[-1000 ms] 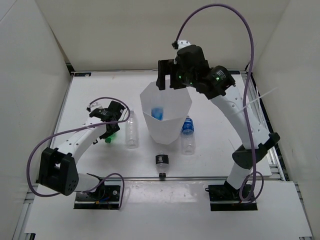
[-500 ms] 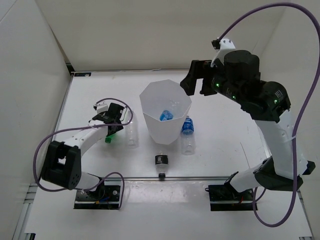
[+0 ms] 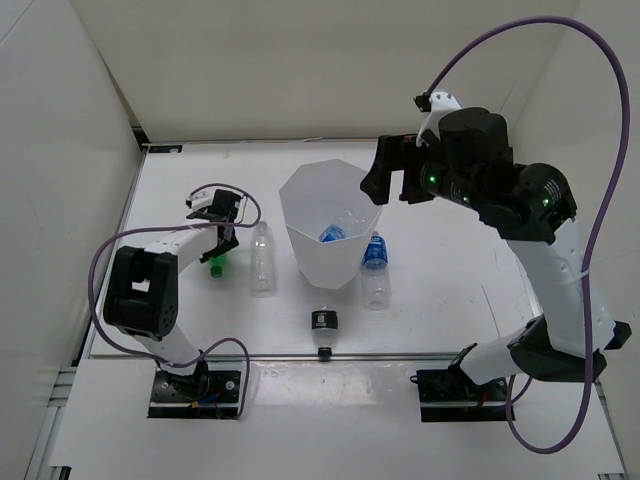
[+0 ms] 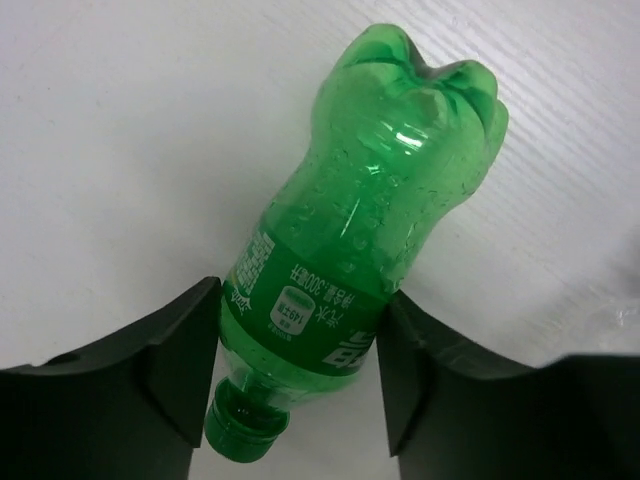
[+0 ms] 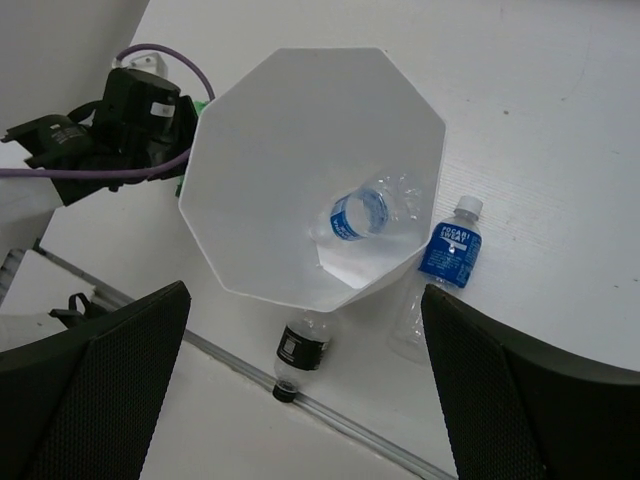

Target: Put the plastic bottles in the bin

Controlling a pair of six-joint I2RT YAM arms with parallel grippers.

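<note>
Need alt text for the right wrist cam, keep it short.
Looking down into the white faceted bin, which holds one clear blue-labelled bottle. On the table beside it lie a second blue-labelled bottle and a short black-labelled bottle. The left arm sits at upper left beside the bin; the open right gripper frames the bottom corners.

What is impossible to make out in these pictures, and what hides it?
- Top view: the green bottle is mostly under the left gripper; only a green bit shows.
- Right wrist view: the plain clear bottle is not seen; the bin seems to cover it.
- Same view: the black-label bottle has its far end behind the bin's rim.
- Left wrist view: the fine print on the green bottle's label is too small to read.
</note>
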